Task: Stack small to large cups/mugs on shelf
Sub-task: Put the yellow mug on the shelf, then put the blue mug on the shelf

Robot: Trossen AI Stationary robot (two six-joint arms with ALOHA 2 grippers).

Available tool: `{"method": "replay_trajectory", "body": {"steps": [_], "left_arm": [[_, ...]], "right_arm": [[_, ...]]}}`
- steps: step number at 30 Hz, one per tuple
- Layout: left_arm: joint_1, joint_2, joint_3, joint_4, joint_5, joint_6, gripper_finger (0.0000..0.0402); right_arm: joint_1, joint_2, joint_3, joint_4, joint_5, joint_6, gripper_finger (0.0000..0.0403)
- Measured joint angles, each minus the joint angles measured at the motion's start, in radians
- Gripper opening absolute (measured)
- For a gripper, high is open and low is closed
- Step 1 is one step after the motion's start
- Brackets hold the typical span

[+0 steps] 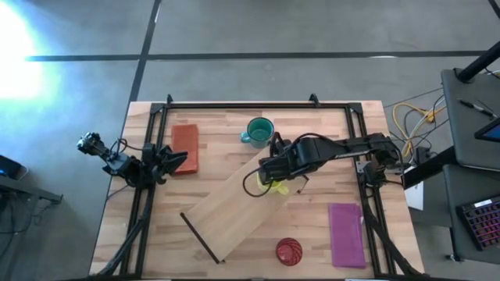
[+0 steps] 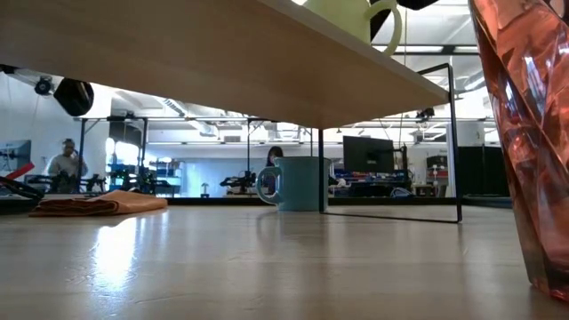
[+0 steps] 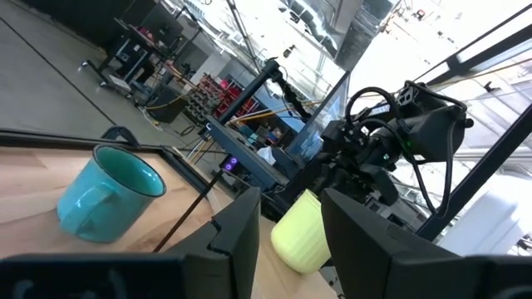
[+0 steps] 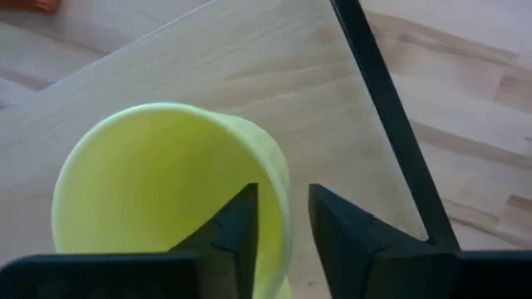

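Note:
A yellow mug [image 1: 275, 187] is on the light-wood shelf [image 1: 234, 207], near its far right end, and shows at the top of the low view [image 2: 360, 13]. My right gripper [image 1: 273, 179] is over it, part open at its rim. A teal mug [image 1: 258, 131] stands on the table behind the shelf. A red ribbed cup [image 1: 288, 250] stands on the table near the front edge. My left gripper [image 1: 178, 161] waits open and empty at the table's left, by the orange cloth. My right gripper is open around the yellow mug's rim wall [image 4: 278, 195], not holding it, one finger [image 4: 237, 228] inside the mug and one finger [image 4: 341, 232] outside. The fingers come from above, pointing down. The mug is upright, mouth up, its base at the shelf's top [image 2: 338, 31].
A folded orange cloth [image 1: 185, 148] lies at the left and a purple cloth [image 1: 346, 234] at the right front. The shelf lies slantwise across the middle, its black end bars [image 1: 199, 236] standing on the table. A black frame [image 1: 258, 104] runs along the table's edges.

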Motion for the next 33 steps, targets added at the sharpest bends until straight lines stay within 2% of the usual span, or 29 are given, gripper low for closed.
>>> {"method": "replay_trajectory", "body": {"steps": [6, 13, 16, 20, 25, 30, 33], "left_arm": [[0.0, 0.0, 0.0, -0.002, -0.001, 0.0, 0.0117], [0.0, -0.001, 0.0, -0.002, -0.006, 0.027, 0.0117], [0.0, -0.002, 0.0, 0.002, -0.006, 0.075, 0.0117], [0.0, -0.001, 0.0, 0.01, -0.006, 0.038, 0.0117], [0.0, -0.001, 0.0, 0.01, -0.006, 0.007, 0.0117], [0.0, -0.001, 0.0, 0.009, -0.002, -0.001, 0.0117], [0.0, -0.001, 0.0, 0.008, 0.002, -0.027, 0.0117]], "right_arm": [[-0.007, -0.019, 0.024, -0.004, 0.002, -0.025, 0.0141], [-0.002, -0.077, 0.097, -0.052, -0.002, -0.037, 0.0166], [0.015, -0.121, 0.071, -0.057, -0.081, -0.032, 0.0168], [0.095, -0.157, 0.007, -0.057, -0.13, 0.047, 0.0168], [0.157, -0.165, -0.046, -0.057, -0.031, 0.179, 0.0165], [0.018, -0.177, -0.053, -0.056, 0.07, 0.038, 0.0165], [-0.117, -0.215, -0.038, -0.054, 0.076, -0.107, 0.0166]]}}
